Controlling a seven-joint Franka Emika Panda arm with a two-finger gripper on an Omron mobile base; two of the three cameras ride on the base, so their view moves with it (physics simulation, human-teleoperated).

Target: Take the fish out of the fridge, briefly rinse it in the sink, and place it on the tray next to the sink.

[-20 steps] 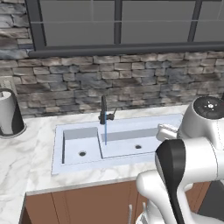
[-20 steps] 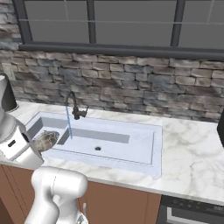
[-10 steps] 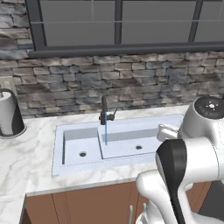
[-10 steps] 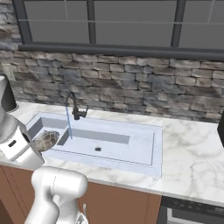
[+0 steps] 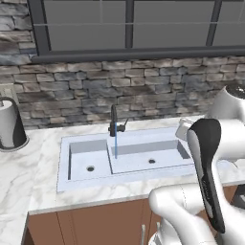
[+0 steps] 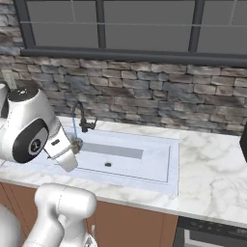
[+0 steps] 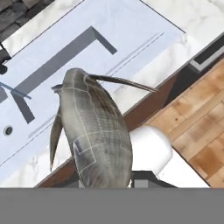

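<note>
The fish (image 7: 94, 131), grey-brown with thin fins, rises from the bottom centre of the hand view and points toward 11 o'clock. Its lower body sits between the jaws, which are narrowly parted and closed on its flanks; the finger tips themselves are hidden behind the body, so the exact contact line cannot be read. One slim fin trails out toward 3 o'clock, another hangs toward 7 o'clock. In the right base view the fish (image 6: 75, 143) shows as a small brownish patch at the end of the wrist, by the faucet at the back of the sink (image 6: 159, 169).

Beyond the fish lies the sink (image 7: 113, 26), filling the hand view from 9 to 1 o'clock, with a drain (image 7: 7, 130) at 9 o'clock and the counter edge passing beneath the fish. In the left base view the black faucet (image 5: 114, 122) stands at the back rim of the sink (image 5: 81, 179), with a thin blue stream (image 5: 116, 146) falling into the basin, at about 10 o'clock from the arm.

The step in hand appears to be carrying the fish to the water for rinsing. To do it well, the grip should be kept unchanged while the fish is brought forward and lowered under the stream, clear of the faucet spout and the divider, with the body held over a basin throughout so that a slip lands in the sink, not on the floor.
</note>
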